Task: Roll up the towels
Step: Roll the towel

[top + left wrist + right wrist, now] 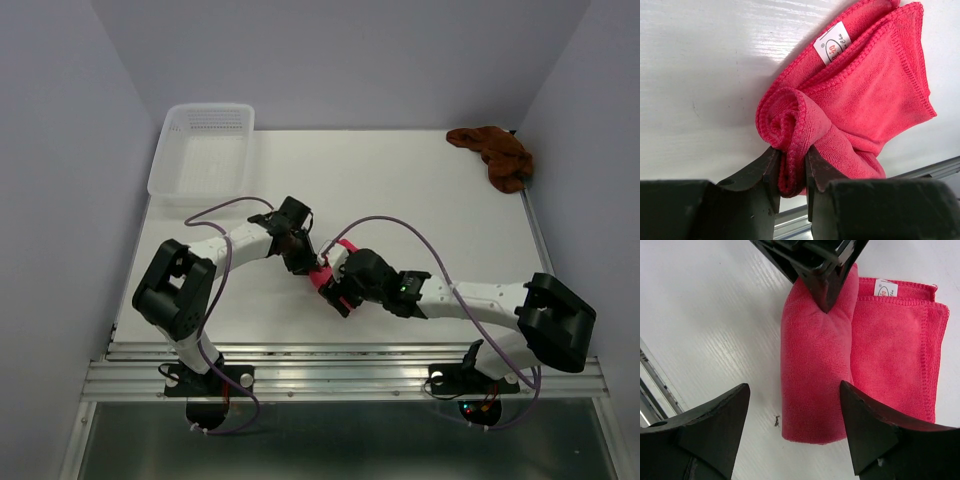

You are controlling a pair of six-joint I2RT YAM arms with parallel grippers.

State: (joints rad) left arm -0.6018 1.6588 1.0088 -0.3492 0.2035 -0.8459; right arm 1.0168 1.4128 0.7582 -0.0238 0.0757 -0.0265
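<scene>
Cloth lies nearest: the pink-red towel (815, 365) rests on the white tabletop (400, 190) just ahead of the arm bases, half rolled, with the roll beside its flat, labelled part. The left end effector (792, 167) is clamped on one end of the roll. The right end effector (792, 390) is spread apart, straddling the roll's other end. Farther back, the rust brown towel (497, 158) lies crumpled at the far right corner, and a white basket (165, 165) sits far left.

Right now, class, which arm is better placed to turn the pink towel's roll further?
Left. The left gripper pinches the rolled end of the pink towel; the right gripper stands open, holding nothing.
</scene>
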